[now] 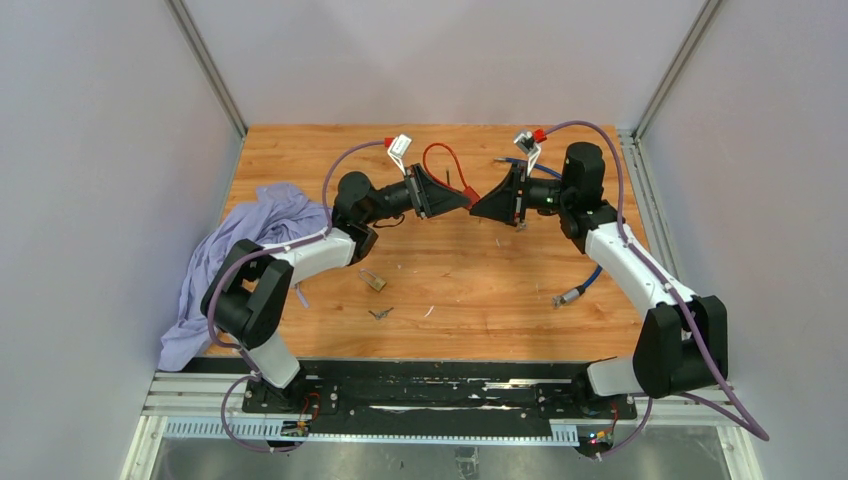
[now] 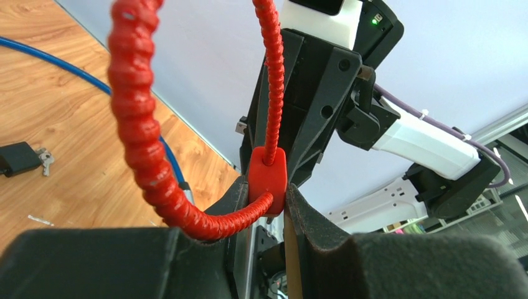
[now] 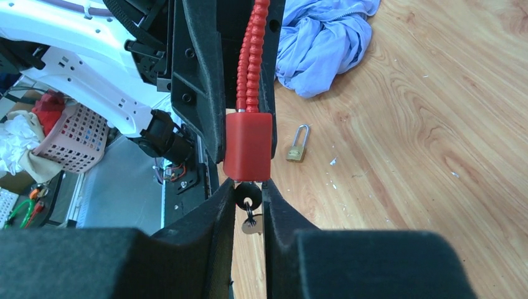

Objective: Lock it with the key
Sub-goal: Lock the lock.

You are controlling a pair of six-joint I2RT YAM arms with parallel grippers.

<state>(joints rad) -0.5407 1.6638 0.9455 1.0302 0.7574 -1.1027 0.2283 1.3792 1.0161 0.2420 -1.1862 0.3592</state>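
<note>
A red cable lock hangs in the air over the middle of the table, its coiled loop (image 1: 445,160) arching up and back. My left gripper (image 2: 268,200) is shut on the lock's red body (image 2: 268,177), pinching it from both sides. In the right wrist view the same body (image 3: 248,144) points its underside at me, with the key's black head (image 3: 249,197) sticking out of it. My right gripper (image 3: 249,194) is shut on that head, both pads against it. A small metal tag (image 3: 251,226) dangles from the key's ring. The two grippers meet nose to nose (image 1: 470,202).
A brass padlock (image 1: 374,281) and loose keys (image 1: 380,313) lie on the wooden table near the left arm. A blue cloth (image 1: 250,250) is heaped at the left edge. A blue cable (image 1: 590,280) runs by the right arm. A black padlock (image 2: 18,159) lies farther back.
</note>
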